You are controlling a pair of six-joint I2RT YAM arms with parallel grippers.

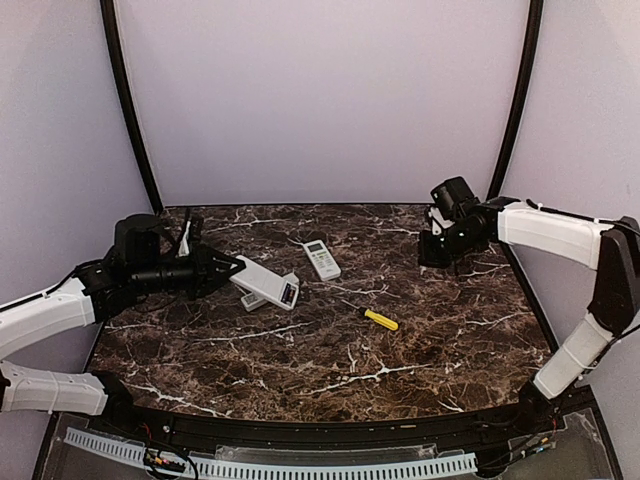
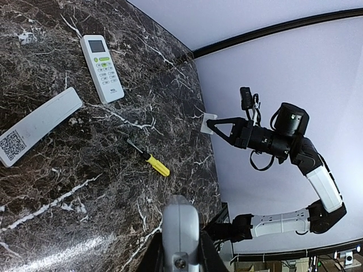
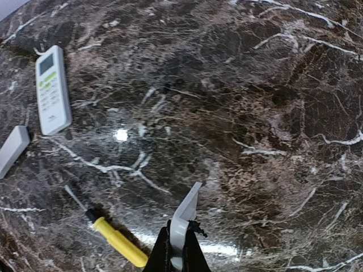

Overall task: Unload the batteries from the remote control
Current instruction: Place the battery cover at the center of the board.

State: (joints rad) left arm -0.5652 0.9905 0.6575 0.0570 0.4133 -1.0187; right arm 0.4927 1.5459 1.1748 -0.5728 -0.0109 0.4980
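Observation:
My left gripper (image 1: pixel 238 267) (image 2: pixel 179 252) is shut on the rounded end of a grey-white remote control (image 2: pixel 180 218), held above the marble table (image 1: pixel 330 350). Beside its tip, a second white remote (image 1: pixel 275 287) (image 2: pixel 39 122) lies face down with a QR label showing. A third remote (image 1: pixel 322 259) (image 2: pixel 102 68) (image 3: pixel 52 90) lies face up with its buttons showing. My right gripper (image 1: pixel 432 250) (image 3: pixel 177 252) hovers at the far right, shut on a small white cover (image 3: pixel 187 212) (image 2: pixel 210 123). Batteries are in view in the held remote's open compartment.
A yellow-handled screwdriver (image 1: pixel 380 320) (image 2: pixel 154 164) (image 3: pixel 116 241) lies mid-table, right of the remotes. Pale walls and black frame posts (image 1: pixel 130 110) enclose the table at the back and sides.

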